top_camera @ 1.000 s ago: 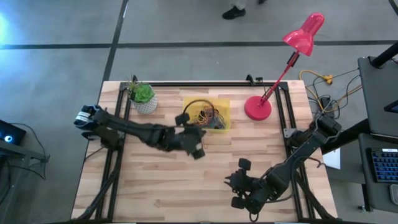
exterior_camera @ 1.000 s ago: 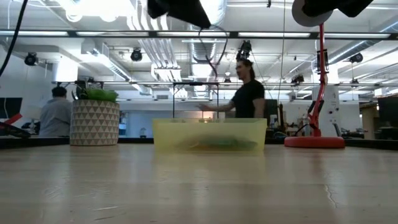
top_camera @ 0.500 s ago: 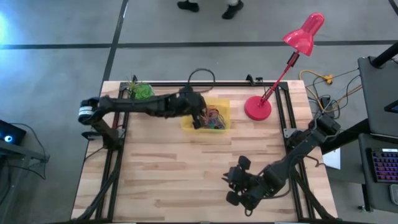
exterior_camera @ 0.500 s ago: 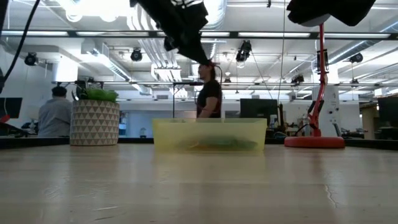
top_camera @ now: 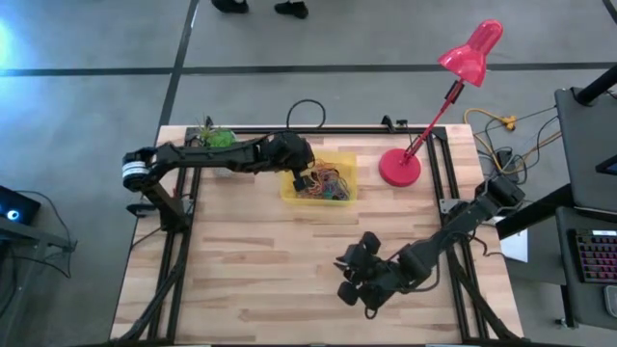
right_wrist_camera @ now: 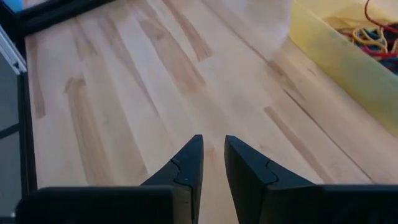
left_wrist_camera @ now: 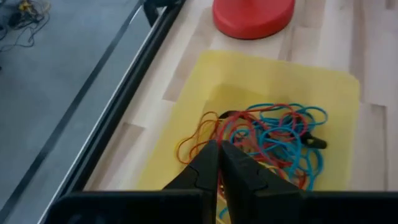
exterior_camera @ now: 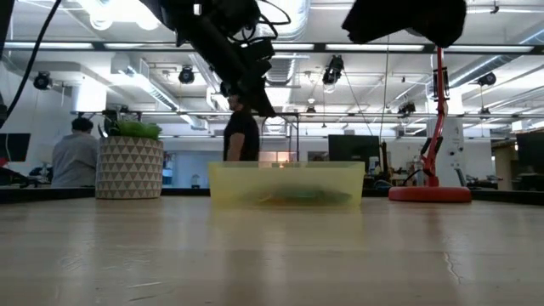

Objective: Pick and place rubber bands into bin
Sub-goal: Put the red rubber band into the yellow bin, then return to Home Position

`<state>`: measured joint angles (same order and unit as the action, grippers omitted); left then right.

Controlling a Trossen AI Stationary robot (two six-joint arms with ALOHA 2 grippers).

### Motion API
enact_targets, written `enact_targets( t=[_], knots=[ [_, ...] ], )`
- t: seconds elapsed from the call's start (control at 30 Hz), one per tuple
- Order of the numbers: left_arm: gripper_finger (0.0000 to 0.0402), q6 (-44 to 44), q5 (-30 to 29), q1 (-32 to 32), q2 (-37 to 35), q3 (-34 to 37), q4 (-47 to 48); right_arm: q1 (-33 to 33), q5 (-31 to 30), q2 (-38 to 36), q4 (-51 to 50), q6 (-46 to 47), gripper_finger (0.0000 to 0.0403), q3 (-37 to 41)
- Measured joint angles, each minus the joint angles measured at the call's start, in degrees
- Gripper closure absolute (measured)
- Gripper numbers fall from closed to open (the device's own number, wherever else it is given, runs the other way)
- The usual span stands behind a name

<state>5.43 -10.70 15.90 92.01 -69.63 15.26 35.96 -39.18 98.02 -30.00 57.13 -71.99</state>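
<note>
Two arms have shifted: left gripper [top_camera: 302, 180], jaws clenched and empty, now hangs over the bin [top_camera: 342, 162] and its tangled rubber bands [left_wrist_camera: 273, 140]; right gripper [top_camera: 349, 286] moved leftward above bare surface [top_camera: 241, 270], jaws slightly parted, empty. Low view blurs the bin's contents.

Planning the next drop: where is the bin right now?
In the high view the bin sits at the table's far middle, between the plant pot and the lamp's red base.

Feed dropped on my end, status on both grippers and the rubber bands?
Left gripper shut, over the bin. Right gripper slightly open, empty, above bare table. Rubber bands piled in bin. Nothing in the way.
</note>
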Motion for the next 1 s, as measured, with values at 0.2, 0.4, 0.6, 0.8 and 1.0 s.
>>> enact_targets(
  t=[0.2,0.4,0.6,0.8,1.0],
  knots=[
    [0.0401,-0.1,0.01,1.31,0.15,0.9,-1.16,-1.45,-0.01,0.0,2.47,-3.6,0.0346,-1.16],
    [0.0374,2.47,2.25,1.4,0.15,1.13,-1.65,-2.08,0.02,0.0,2.4,-7.05,0.0346,-2.65],
    [0.0314,2.47,2.23,1.4,0.18,1.4,-1.76,-2.92,0.02,-0.02,1.94,-9.12,0.0346,-2.78],
    [0.0291,1.01,2.15,0.43,-2.46,0.31,-2.75,-4.05,-0.24,-0.02,2.35,-14.9,0.0346,-4.28],
    [0.0289,-0.18,2.52,-0.66,-10.77,0.24,-1.14,-5.13,-3.71,-1.08,1.14,-28.31,0.0346,-10.84]
  ],
)
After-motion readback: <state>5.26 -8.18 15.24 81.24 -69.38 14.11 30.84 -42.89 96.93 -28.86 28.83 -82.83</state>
